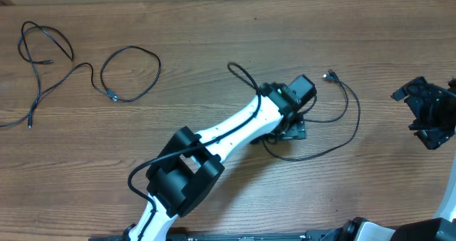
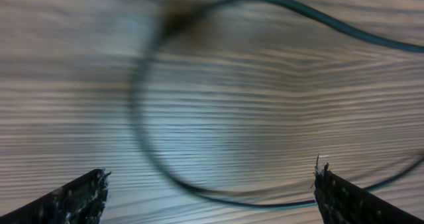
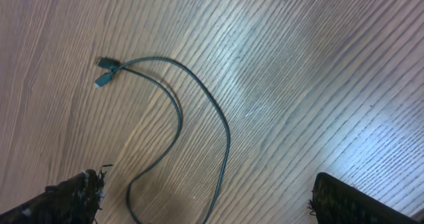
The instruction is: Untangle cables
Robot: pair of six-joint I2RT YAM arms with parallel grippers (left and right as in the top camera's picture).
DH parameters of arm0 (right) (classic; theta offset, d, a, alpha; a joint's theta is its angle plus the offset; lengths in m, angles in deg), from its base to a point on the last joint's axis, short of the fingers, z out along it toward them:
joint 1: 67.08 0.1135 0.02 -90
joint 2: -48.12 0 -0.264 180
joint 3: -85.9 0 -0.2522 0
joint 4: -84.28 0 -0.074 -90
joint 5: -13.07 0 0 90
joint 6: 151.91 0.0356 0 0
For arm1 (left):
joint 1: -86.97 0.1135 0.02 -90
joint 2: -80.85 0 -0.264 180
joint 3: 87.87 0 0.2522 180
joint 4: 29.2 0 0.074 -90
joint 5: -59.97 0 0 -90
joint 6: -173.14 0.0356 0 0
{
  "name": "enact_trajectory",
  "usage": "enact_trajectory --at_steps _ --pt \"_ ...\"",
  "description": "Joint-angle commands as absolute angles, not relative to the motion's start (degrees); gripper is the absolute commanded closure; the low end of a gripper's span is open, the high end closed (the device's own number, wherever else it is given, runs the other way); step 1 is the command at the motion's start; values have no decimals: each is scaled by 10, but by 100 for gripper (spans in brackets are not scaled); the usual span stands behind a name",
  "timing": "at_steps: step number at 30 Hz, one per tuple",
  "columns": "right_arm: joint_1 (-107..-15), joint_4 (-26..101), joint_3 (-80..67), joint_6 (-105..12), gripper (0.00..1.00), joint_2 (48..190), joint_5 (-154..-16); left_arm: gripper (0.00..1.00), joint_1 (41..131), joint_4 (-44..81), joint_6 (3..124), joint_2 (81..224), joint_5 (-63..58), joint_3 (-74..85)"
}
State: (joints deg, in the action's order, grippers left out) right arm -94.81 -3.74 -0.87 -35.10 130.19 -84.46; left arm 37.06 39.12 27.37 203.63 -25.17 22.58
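Observation:
One thin black cable lies right of centre. Its plug is at the far end, and it loops round to under my left gripper. In the left wrist view my left gripper is open and low over the wood, with a blurred loop of this cable lying between the fingers, not held. More cable lies in loose loops at the far left, with a small plug. My right gripper is at the right edge. It is open and empty, raised above a cable with its plug ends.
The wooden table carries only the cables. The left arm stretches diagonally from the front left to the centre. A cable end lies near the left edge.

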Motion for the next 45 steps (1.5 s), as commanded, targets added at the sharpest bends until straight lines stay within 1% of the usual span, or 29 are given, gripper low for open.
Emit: enact_trajectory --at_steps 1,5,6,9,13,19,20,21,22,23,25,26,27,28,32,36,42,43,44,45 --pt "-949 -35 2 -350 0 1294 -852 0 350 345 121 2020 -171 198" --pt "-948 -36 2 -350 0 1294 -870 0 330 293 12 2020 -189 180" --pt "-948 -37 2 -350 0 1294 -871 0 324 288 -37 2020 -210 173" --pt "-948 -39 2 -350 0 1294 -871 0 313 289 -109 2020 -221 157" --pt "-948 -40 2 -350 0 1294 -871 0 303 307 -137 2020 -214 136" --pt "-948 -42 2 -350 0 1294 -871 0 302 311 -137 2021 -222 104" --pt "-948 -44 2 -350 0 1294 -871 9 302 311 -137 2021 -235 97" --pt "-948 -45 2 -350 0 1294 -871 21 303 312 -137 2021 -249 91" --pt "-948 -48 2 -350 0 1294 -871 44 304 314 -137 2021 -269 81" --pt "-948 -49 2 -350 0 1294 -871 57 304 317 -134 2021 -281 75" --pt "-948 -49 2 -350 0 1294 -870 71 307 332 -133 2021 -300 69" --pt "-948 -51 2 -350 0 1294 -870 82 310 346 -132 2021 -314 69" --pt "-948 -51 2 -350 0 1294 -870 91 314 358 -130 2021 -325 69" --pt "-948 -51 2 -353 0 1294 -870 96 321 375 -123 2021 -338 70" --pt "-948 -51 2 -354 0 1294 -870 96 369 478 -101 2019 -398 79" --pt "-948 -51 2 -354 0 1294 -870 96 443 575 -92 2006 -419 108" --pt "-948 -50 2 -354 0 1294 -870 95 549 754 -79 1968 -538 172" --pt "-948 -50 2 -354 0 1294 -870 96 562 774 -71 1959 -552 179" --pt "-948 -50 2 -354 0 1294 -870 96 583 790 -33 1938 -566 185" --pt "-948 -48 2 -354 0 1294 -870 92 591 788 -4 1925 -566 185"
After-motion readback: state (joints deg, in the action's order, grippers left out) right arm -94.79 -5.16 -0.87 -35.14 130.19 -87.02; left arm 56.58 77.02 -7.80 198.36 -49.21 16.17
